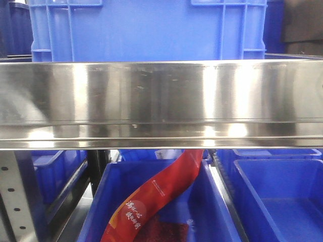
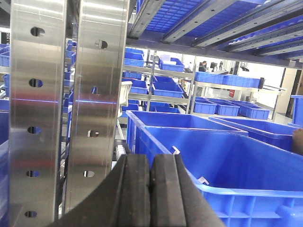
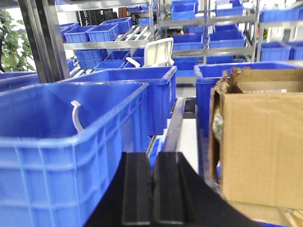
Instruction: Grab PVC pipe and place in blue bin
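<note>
Only right wrist shows PVC pipe [image 3: 75, 116] — inside blue bin [image 3: 57, 156].

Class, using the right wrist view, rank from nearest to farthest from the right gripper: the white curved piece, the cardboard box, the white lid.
1. Cardboard box, right beside the right gripper.
2. White curved piece, inside the left blue bin.
3. White lid, far behind, centre.

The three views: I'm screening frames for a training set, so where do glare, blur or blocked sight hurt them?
Front view: the steel shelf rail fills the middle with bright glare streaks. Left wrist view: sharp nearby, background washed out white, steel uprights reflecting. Right wrist view: soft blur throughout; the closed fingers hide the bottom centre.
</note>
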Motion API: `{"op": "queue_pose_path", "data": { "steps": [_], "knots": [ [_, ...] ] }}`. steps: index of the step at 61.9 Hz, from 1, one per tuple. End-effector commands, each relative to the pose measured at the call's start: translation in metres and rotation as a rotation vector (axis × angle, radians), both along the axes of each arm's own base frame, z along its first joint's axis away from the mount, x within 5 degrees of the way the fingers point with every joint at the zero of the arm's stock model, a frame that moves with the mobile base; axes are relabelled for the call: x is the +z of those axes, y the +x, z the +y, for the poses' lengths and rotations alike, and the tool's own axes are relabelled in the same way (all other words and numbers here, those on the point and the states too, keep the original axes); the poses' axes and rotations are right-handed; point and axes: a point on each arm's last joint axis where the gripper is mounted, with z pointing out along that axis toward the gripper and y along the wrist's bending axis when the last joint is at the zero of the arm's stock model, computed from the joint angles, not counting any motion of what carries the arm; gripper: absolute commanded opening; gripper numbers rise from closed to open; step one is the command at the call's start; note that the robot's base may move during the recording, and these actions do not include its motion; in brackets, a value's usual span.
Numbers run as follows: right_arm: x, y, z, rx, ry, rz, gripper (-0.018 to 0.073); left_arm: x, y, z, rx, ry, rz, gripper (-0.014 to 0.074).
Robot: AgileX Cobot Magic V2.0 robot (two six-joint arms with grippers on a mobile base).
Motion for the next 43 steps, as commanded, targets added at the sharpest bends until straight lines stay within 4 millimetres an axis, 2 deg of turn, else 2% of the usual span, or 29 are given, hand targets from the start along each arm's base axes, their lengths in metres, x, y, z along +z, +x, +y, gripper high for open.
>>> {"op": "queue_pose_path", "data": {
  "steps": [1,15,31,43],
  "knots": [
    [-0.008,-0.01,-0.005,-0.036,-0.017,-0.086,-0.0167,0.002,-0.002,0.001,0.006,-0.008,-0.024,-0.0111],
    [-0.055,-0.032,-0.019,-0.151,-0.008,-0.064,-0.0167,0.002,-0.002,0.001,0.006,-0.008,-0.024,-0.0111],
    [-0.111,-0.052,-0.02,-0.152,-0.008,-0.061,-0.0167,0.002,-0.002,0.001,0.006,-0.008,-0.024,-0.0111],
    [-0.133,-0.06,-0.02,-0.152,-0.004,-0.094,-0.0167,0.002,-0.002,0.001,0.006,-0.008,-0.024,-0.0111]
  ]
}}
